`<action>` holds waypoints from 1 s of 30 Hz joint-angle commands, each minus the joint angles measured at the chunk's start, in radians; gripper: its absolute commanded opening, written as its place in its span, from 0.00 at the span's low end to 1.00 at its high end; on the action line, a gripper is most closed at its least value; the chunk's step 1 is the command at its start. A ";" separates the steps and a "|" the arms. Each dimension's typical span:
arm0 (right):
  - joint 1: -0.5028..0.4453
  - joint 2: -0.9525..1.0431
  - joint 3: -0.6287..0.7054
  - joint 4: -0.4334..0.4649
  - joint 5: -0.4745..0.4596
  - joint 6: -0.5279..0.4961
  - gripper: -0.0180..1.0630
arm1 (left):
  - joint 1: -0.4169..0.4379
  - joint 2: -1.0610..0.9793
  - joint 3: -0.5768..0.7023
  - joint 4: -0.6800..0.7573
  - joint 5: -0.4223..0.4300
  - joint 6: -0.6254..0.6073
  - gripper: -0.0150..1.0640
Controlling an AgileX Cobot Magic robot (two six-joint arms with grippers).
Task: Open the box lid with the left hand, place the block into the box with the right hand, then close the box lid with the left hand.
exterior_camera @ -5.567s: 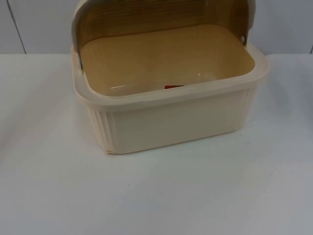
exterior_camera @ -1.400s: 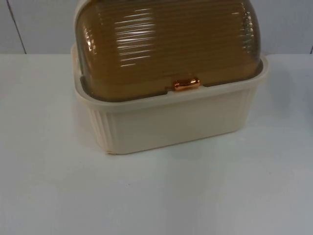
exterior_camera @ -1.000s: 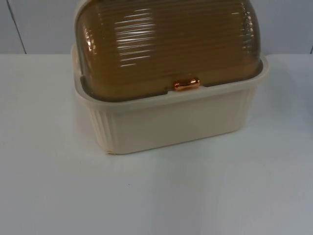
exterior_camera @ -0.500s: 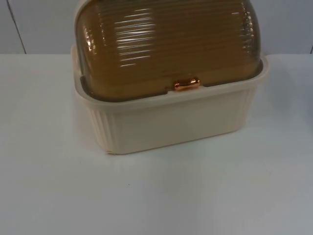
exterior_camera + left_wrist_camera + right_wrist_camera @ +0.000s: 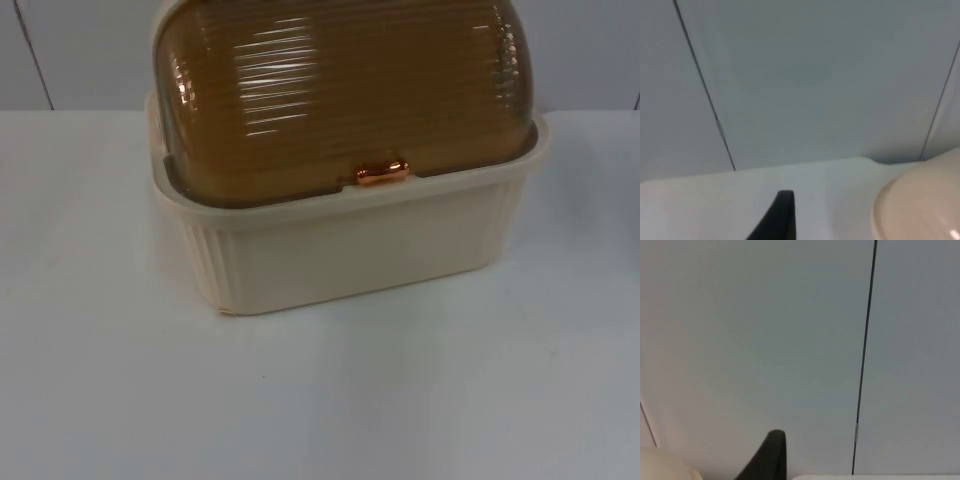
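A cream ribbed box stands at the back middle of the white table. Its brown see-through roll lid is down over the opening, and the copper handle rests at the front rim. The lid hides the block. My left gripper is off the box, high over the table and facing the partition wall, with a rounded cream corner of the box beside it. My right gripper is open and holds nothing; it points at the wall, with a bit of the cream box at its side.
The grey partition wall rises right behind the box. White table spreads in front of the box and to both sides of it.
Several seconds ago the lid was rolled back and a red block lay inside the box; now the lid is down. Over the last second the top view is unchanged.
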 commanded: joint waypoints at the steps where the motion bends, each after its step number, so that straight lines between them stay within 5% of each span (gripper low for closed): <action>1: 0.002 -0.007 -0.005 0.000 0.008 -0.003 0.98 | -0.006 -0.032 0.003 -0.013 -0.037 -0.003 0.99; 15: 0.002 -0.053 -0.005 0.000 -0.037 -0.001 0.98 | -0.006 -0.185 0.003 -0.014 -0.216 -0.010 0.99; 18: 0.002 -0.098 -0.005 0.000 -0.006 0.008 0.98 | -0.002 -0.218 0.003 -0.015 -0.326 -0.010 0.99; 22: 0.002 -0.134 -0.005 0.000 0.020 0.008 0.98 | -0.002 -0.233 0.003 -0.015 -0.286 -0.010 0.99; 27: 0.002 -0.159 -0.005 0.008 0.124 0.012 0.98 | -0.002 -0.235 0.003 -0.015 -0.122 -0.010 0.99; 30: 0.002 -0.154 -0.005 0.008 0.304 0.025 0.98 | -0.002 -0.235 0.003 -0.015 -0.026 -0.010 0.99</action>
